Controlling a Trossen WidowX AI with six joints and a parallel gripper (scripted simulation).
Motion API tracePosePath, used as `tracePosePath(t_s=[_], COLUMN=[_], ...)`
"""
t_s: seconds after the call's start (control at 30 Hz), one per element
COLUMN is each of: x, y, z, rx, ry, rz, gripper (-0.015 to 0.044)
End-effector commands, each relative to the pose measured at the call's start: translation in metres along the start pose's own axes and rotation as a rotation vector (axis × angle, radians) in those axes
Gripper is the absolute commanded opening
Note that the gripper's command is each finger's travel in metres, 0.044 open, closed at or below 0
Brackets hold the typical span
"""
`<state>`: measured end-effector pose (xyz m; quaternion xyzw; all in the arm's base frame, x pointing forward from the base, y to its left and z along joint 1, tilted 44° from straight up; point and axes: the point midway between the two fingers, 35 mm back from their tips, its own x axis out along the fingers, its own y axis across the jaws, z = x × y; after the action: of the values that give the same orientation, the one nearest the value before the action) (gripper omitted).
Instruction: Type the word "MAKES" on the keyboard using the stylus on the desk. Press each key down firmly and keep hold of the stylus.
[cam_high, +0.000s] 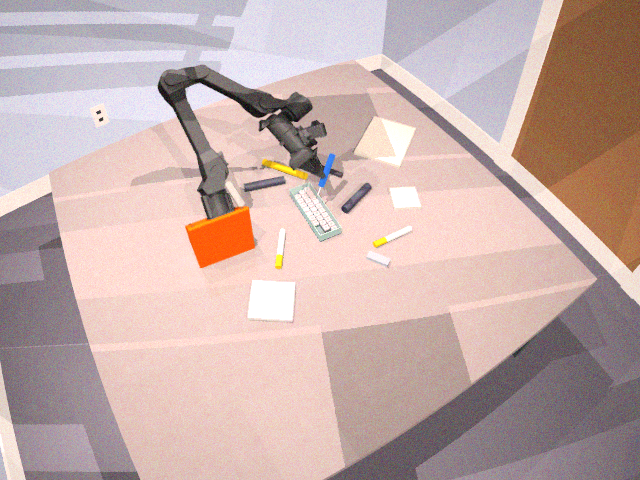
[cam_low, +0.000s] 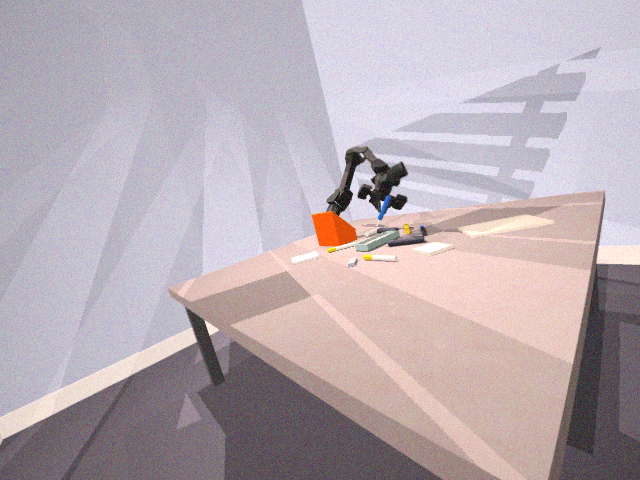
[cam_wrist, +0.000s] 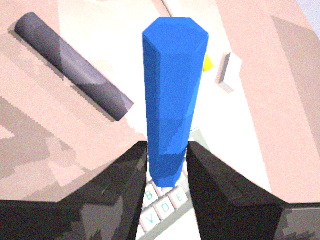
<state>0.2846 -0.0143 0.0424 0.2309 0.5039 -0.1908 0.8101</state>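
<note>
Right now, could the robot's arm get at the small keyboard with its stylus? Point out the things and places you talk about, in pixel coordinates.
Probably yes: the fingers (cam_high: 326, 174) grip the blue stylus (cam_high: 326, 170) (cam_low: 384, 207) (cam_wrist: 172, 95) near the keyboard (cam_high: 330, 235) (cam_low: 377, 241), and nothing visible blocks it.

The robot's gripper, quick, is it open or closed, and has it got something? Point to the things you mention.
Gripper (cam_high: 324, 173) (cam_low: 381, 206) (cam_wrist: 166, 149): closed, holding the blue stylus (cam_high: 326, 169) (cam_low: 384, 207) (cam_wrist: 172, 90).

Stylus (cam_high: 326, 170) (cam_low: 383, 208) (cam_wrist: 172, 95): blue, faceted barrel, pale thin tip; tilted, tip downward, gripped in pincer (cam_high: 324, 174) (cam_low: 383, 202) (cam_wrist: 167, 150). Keyboard (cam_high: 314, 211) (cam_low: 376, 241) (cam_wrist: 186, 201): grey-green case, pale lettered keys; flat on worktop (cam_high: 206, 320) (cam_low: 361, 310) (cam_wrist: 285, 150).
</note>
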Motion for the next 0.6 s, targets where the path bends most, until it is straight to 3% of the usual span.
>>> tracePosePath(t_s=[0.0,0.57], x=[-0.008,-0.041], y=[0.005,0.023], z=[-0.004,-0.021], rx=[0.052,0.287], ry=[-0.055,-0.232], rz=[0.032,0.242], gripper=[0.0000,0.0000])
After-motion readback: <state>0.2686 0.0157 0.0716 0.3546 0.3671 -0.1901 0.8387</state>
